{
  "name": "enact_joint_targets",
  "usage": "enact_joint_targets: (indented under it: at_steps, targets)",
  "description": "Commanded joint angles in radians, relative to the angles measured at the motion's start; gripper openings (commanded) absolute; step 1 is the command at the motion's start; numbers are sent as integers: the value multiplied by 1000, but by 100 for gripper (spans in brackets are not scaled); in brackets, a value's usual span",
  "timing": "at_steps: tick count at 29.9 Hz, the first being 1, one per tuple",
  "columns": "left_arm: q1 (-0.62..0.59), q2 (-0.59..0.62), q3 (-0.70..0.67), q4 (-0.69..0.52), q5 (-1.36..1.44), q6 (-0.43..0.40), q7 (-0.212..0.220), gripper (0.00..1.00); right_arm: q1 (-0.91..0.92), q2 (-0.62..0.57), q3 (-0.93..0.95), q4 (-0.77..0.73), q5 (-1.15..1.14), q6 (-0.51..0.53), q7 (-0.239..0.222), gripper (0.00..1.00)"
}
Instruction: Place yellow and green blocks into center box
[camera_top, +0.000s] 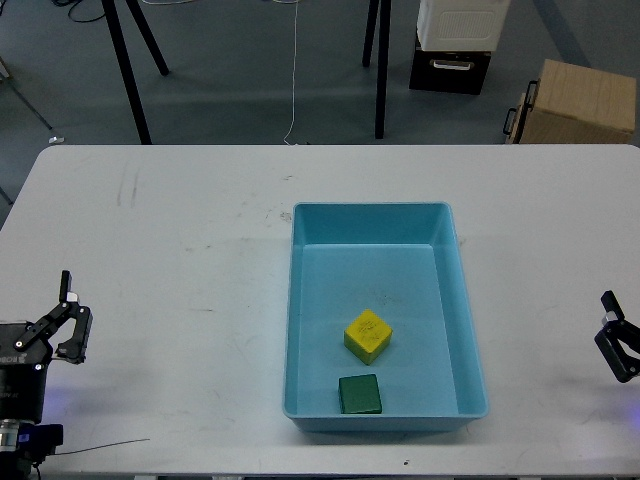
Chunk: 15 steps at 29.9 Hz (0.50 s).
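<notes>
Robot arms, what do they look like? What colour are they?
Both are black. The left pincer has two thin black fingers on a boxy black wrist with small white markings, a blue-lit part below it, and a thin dark wire trailing over the white table. Only the tip of the right pincer shows: black and angular.

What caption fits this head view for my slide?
Yellow block and green block lie apart inside the light blue tray; both grippers, left and right, empty at the table edges.
</notes>
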Motion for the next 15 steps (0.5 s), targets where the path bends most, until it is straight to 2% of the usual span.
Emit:
enact_joint_targets:
  at_steps: [1, 15]
  targets:
    - [2, -11, 23, 0, 2, 0, -4, 100, 3, -7, -11, 0, 0, 0, 0, 100]
    - [5, -19, 25, -1, 5, 0, -8, 100, 2, -9, 0, 9, 0, 0, 2, 100]
